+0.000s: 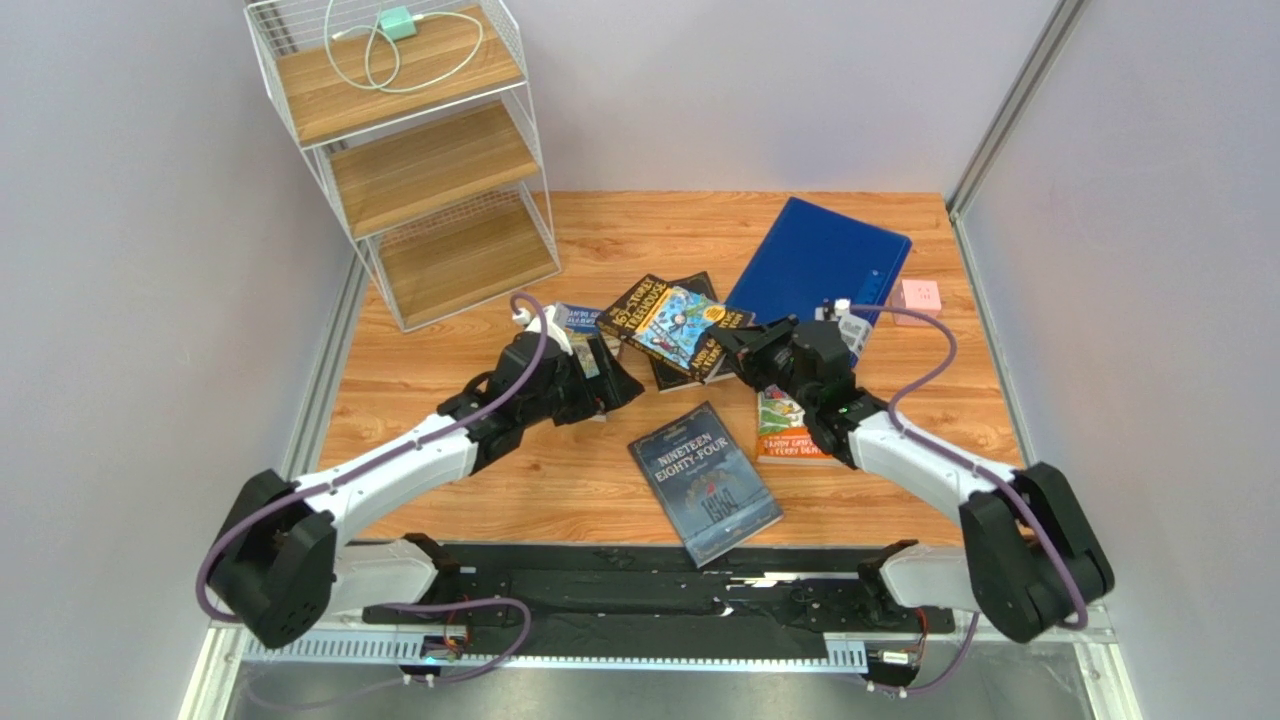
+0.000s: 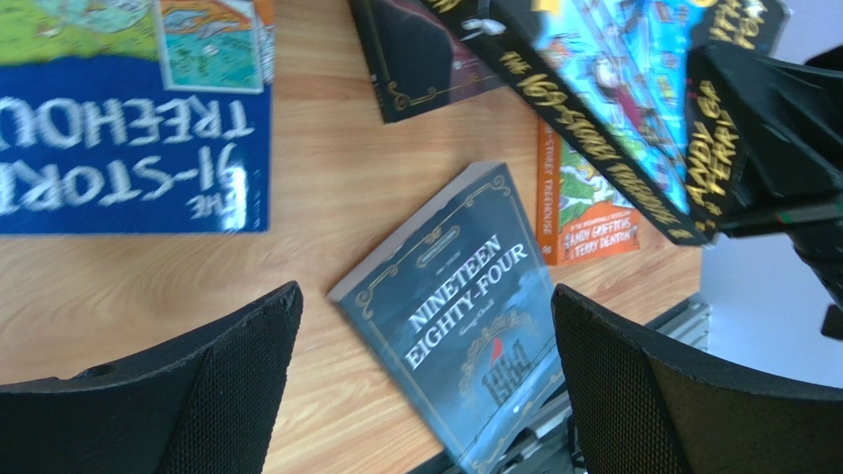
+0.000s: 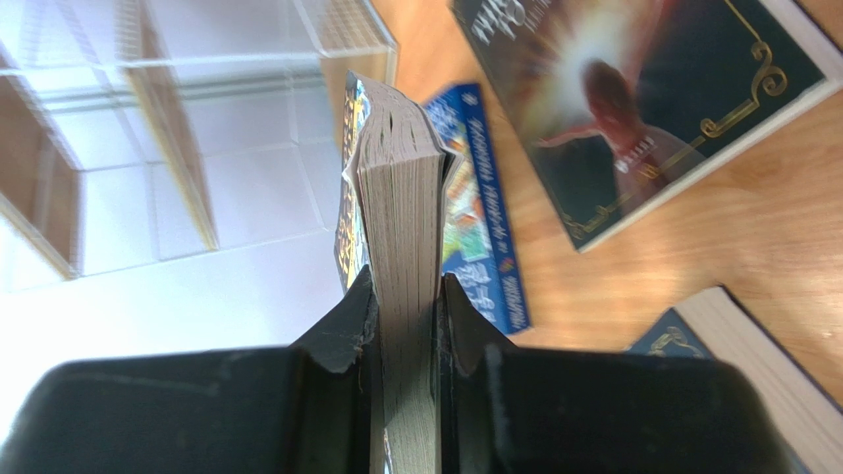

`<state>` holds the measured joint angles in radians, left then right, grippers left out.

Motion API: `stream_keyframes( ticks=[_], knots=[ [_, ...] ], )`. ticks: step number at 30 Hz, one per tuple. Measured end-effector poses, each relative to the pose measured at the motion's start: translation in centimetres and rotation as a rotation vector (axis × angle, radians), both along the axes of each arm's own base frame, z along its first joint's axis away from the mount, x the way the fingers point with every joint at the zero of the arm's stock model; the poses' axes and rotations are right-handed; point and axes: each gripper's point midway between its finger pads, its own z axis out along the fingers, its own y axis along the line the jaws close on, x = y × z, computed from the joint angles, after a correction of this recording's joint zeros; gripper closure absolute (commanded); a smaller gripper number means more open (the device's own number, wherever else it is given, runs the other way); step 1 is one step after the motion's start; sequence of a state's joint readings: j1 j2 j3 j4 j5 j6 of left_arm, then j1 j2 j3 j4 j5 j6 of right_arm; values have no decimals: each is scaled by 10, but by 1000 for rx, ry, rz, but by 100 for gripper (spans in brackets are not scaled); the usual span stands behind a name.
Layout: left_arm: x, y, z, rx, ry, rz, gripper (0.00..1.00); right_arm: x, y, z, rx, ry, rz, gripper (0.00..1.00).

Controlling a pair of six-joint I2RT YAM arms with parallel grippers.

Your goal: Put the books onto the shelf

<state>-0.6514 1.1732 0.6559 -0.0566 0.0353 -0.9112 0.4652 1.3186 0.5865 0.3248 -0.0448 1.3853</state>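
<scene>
**On the table: right claw grips a book, left claw gapes**

On the wooden table point(image 1: 586, 495), the right claw point(image 3: 408, 286) is clamped on the page edge of the yellow-black book point(image 1: 676, 320). That book sits tilted above a dark book point(image 3: 643, 109), and I cannot tell whether the two touch. The left claw point(image 2: 425, 296) hangs with its fingers point(image 2: 237, 385) wide apart and nothing between them, just beside the blue book point(image 2: 129, 148). Nineteen Eighty-Four point(image 1: 706, 483) lies flat near the front edge, between the arms. The orange book point(image 2: 584, 207) lies flat, partly under the right arm. None of the five is on the shelf point(image 1: 436, 158), which stands at the far left corner. A blue folder point(image 1: 819, 255) lies at the far right.
</scene>
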Motion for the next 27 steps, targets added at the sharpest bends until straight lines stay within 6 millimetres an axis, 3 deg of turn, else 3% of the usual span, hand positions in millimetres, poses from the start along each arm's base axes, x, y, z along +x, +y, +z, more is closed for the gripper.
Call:
stream_keyframes(
  ticks=[3, 6, 13, 18, 23, 27],
  knots=[
    [13, -16, 2, -66, -19, -18, 0, -2, -10, 19, -3, -31, -33, 100],
    [27, -31, 17, -165, -67, -36, 0, -4, -19, 31, -19, -52, -56, 100],
    [45, -63, 70, -396, -229, -117, 0, -9, -31, 30, -73, -50, -77, 100],
    [58, -91, 74, -482, -219, -193, 2, -3, -39, 35, -119, -70, -96, 100],
    [63, -106, 70, -562, -198, -230, 1, 8, -42, 62, -155, -143, -108, 100],
    [61, -109, 79, -597, -220, -247, 0, 8, -34, 86, -130, -189, -74, 100]
  ],
)
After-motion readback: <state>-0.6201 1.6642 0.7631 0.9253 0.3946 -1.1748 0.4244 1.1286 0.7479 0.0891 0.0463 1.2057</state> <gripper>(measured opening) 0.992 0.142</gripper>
